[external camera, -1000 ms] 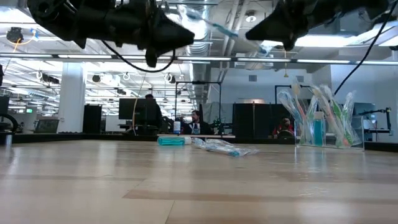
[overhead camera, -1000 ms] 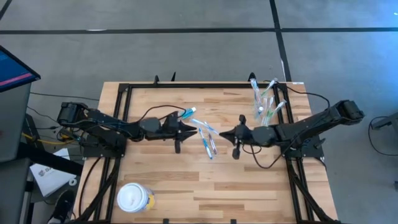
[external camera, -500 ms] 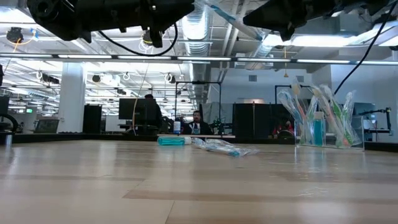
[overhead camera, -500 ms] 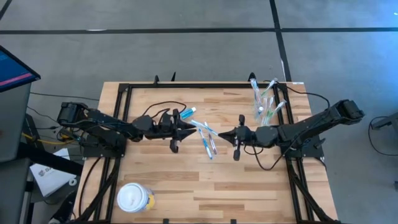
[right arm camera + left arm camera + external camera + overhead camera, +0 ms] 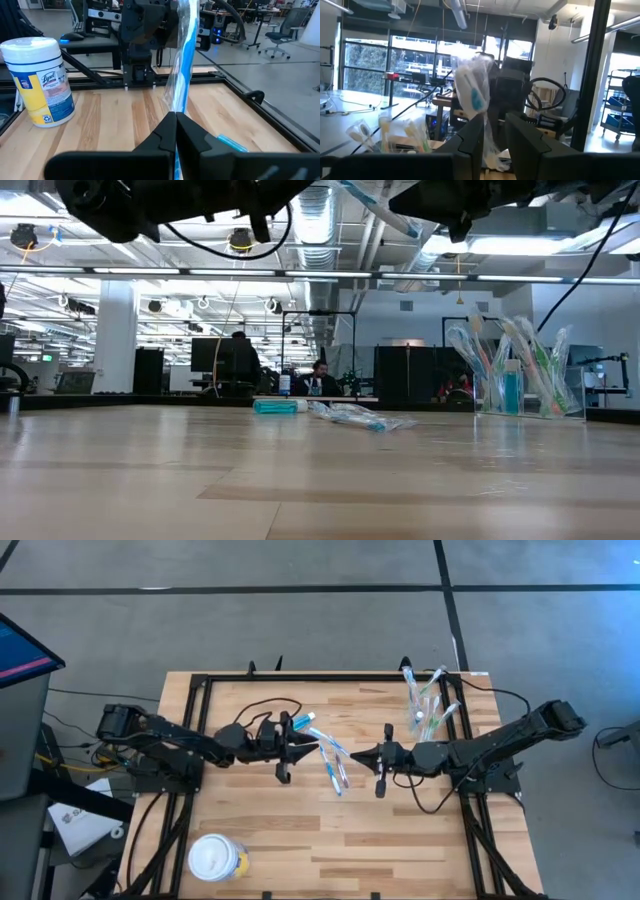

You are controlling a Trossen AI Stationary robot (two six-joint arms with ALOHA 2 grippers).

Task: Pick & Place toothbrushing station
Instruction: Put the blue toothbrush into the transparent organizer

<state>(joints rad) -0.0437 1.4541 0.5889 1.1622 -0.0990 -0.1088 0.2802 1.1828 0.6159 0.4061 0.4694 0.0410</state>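
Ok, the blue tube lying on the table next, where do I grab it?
Take the blue tube across its body's middle, coming straight down from above: it lies flat, with the white cap at one end. The left gripper is nearest and, unlike the right gripper, holds nothing.

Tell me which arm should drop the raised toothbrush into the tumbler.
Right. The right gripper is shut on the wrapped toothbrush, and the clear tumbler stands at the table's right rear, close beside the right arm. The left gripper sits at mid-table, farther from the tumbler.
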